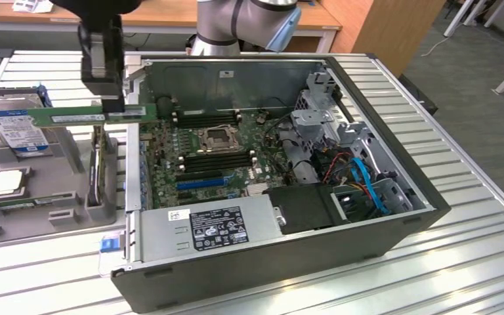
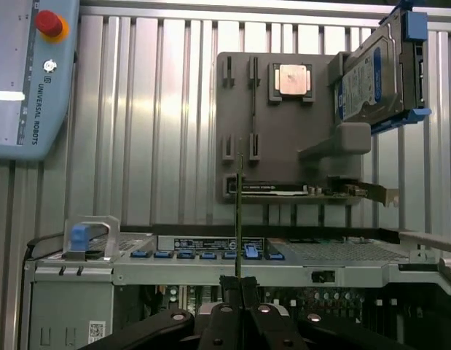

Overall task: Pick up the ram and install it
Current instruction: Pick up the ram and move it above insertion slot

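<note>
Ram [image 1: 63, 116], long thin green circuit-board stick, held level in mid-air, clamped between fingers of black gripper [image 1: 113, 105], over edge of open black computer case [image 1: 409, 216] on exterior view's left. Grey parts holder [image 1: 24, 210] stands just beside case, carrying silver hard drive with blue label [image 1: 11, 128] and square silver processor chip [image 1: 5, 184]. Wrist view: stick [image 2: 238, 211] edge-on, rising from clenched jaws.
</note>
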Tool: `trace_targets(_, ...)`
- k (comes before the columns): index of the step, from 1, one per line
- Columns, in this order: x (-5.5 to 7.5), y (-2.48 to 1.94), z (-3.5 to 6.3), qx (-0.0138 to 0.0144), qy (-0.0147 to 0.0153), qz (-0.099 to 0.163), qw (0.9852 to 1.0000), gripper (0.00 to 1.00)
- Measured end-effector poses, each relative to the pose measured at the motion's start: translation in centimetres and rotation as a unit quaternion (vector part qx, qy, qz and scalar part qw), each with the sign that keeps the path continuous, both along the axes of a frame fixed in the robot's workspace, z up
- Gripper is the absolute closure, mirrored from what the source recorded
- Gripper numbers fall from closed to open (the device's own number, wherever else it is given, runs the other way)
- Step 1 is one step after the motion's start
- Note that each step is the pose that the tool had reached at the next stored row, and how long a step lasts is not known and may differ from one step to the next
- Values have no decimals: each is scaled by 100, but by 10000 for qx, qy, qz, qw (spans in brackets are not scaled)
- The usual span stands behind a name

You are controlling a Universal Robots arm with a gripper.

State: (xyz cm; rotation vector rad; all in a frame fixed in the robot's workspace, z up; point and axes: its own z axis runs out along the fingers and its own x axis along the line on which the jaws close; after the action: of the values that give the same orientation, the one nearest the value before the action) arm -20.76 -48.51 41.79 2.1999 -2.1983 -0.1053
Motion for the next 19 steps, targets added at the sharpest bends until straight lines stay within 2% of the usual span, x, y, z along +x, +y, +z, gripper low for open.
trace_targets(12, 274, -3, 0, 0, 43, 0, 10000, 89)
trace_targets(19, 283, -3, 0, 0, 41, 0, 10000, 89)
